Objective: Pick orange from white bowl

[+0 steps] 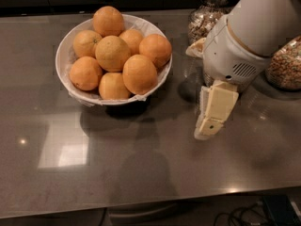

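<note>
The white bowl point(63, 55) stands on the grey counter at the back left, piled with several oranges. The paler, more yellow orange point(113, 52) lies on top near the middle of the pile, with deeper-orange ones around it. My gripper point(207, 130) hangs from the big white arm point(254, 32) at the right. It points down well above the counter, to the right of the bowl and apart from it, with nothing in it.
A glass jar of cereal point(206, 23) stands at the back, partly behind the arm, and another jar point(285, 64) at the right edge. The counter's front edge point(141, 206) runs along the bottom, with cables below at the right.
</note>
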